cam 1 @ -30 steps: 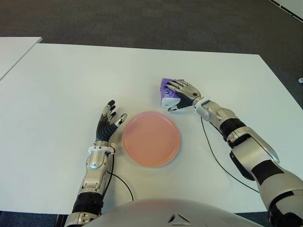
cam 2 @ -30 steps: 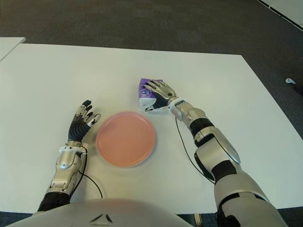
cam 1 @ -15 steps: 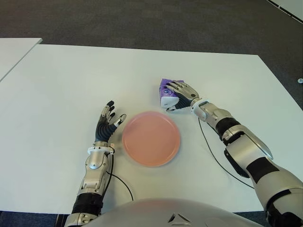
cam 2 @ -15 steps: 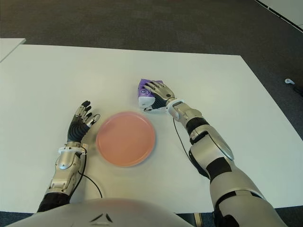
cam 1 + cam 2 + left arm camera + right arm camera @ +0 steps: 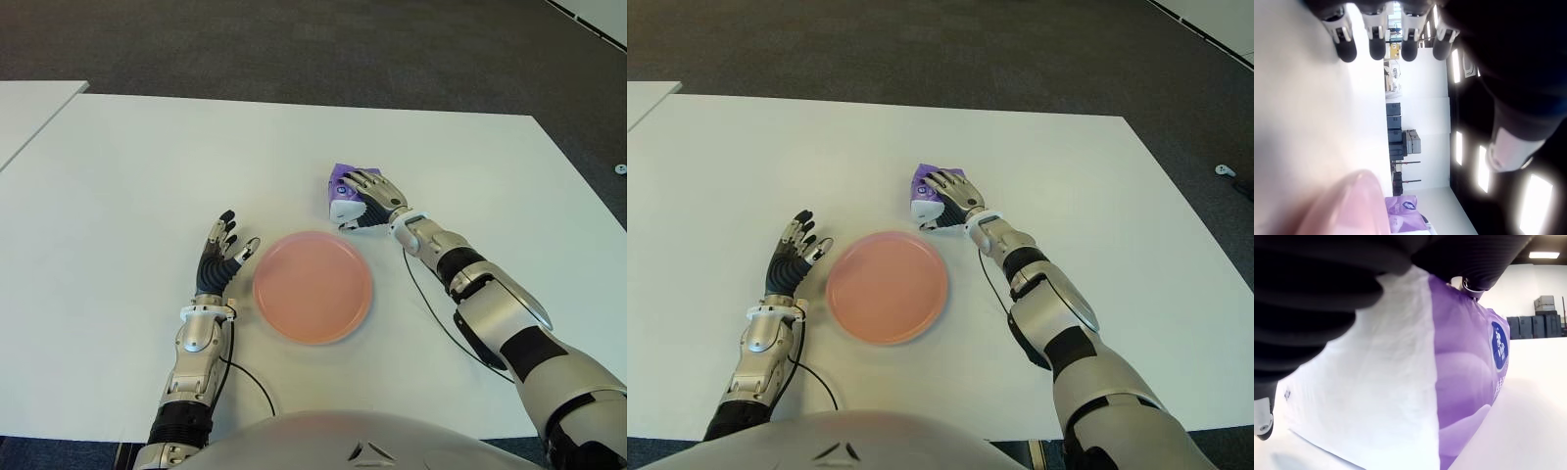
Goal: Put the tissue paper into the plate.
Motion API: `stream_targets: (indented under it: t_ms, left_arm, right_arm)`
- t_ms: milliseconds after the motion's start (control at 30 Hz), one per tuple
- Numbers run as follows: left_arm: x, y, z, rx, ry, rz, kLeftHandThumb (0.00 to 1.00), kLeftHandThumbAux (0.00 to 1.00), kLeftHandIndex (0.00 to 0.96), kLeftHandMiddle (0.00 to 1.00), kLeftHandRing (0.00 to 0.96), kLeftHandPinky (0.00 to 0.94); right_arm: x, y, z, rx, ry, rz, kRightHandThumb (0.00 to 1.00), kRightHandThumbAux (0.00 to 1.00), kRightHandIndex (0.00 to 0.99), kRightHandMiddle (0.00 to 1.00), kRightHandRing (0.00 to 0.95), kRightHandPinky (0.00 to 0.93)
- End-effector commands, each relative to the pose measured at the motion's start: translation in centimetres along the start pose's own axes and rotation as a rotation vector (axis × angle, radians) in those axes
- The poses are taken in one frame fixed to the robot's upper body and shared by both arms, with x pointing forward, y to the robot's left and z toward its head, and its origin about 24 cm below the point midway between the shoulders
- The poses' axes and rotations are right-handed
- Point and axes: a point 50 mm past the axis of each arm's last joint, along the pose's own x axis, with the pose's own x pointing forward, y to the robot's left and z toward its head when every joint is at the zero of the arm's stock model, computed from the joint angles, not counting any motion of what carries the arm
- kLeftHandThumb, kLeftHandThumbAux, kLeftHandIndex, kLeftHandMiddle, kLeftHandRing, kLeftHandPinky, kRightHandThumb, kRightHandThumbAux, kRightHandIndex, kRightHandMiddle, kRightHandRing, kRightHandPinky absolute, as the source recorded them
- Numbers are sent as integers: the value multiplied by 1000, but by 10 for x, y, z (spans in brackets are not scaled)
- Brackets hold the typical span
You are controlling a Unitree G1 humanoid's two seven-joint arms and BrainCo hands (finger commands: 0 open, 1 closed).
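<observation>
My right hand (image 5: 370,196) draped over tissue pack (image 5: 342,195) on table (image 5: 137,166), just beyond pink plate (image 5: 313,286); fingers spread over it, not yet gripping. Left hand (image 5: 221,255) beside plate's left, fingers spread, holding nothing.

Our right hand (image 5: 370,199) lies over the tissue pack (image 5: 342,195), so we see only the pack's left and far parts; its near right side is covered by the fingers. In the right wrist view the pack's edges run out of the picture and its printed label shows large, at a slant. From the left wrist, the plate (image 5: 1354,208) is only a blurred pink rim, cut off by the edge.
</observation>
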Motion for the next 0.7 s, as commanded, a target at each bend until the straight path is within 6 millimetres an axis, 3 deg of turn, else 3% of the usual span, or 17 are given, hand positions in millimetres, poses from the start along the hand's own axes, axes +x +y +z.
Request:
stream_targets:
  t_ms: [33,533,633,700]
  left_arm:
    - [-5,2,-4,3,28,-1,0,627,0,0,0,0]
    - [-5,5,-5,0,29,11,0,631,0,0,0,0]
    - [-5,5,-5,1,30,11,0,629,0,0,0,0]
    - [-5,5,-5,1,32,11,0,625,0,0,0,0]
  right_arm:
    - [-33,70,5,53,50,282,240,478,0,0,0,0]
    - [-33,73,10,106,69,245,259,497,0,2,0,9]
    - [-34,74,10,102,99,179,283,499,14,39,36,94]
    - [-36,77,12,95,113,134,427,492,113,154,175,246]
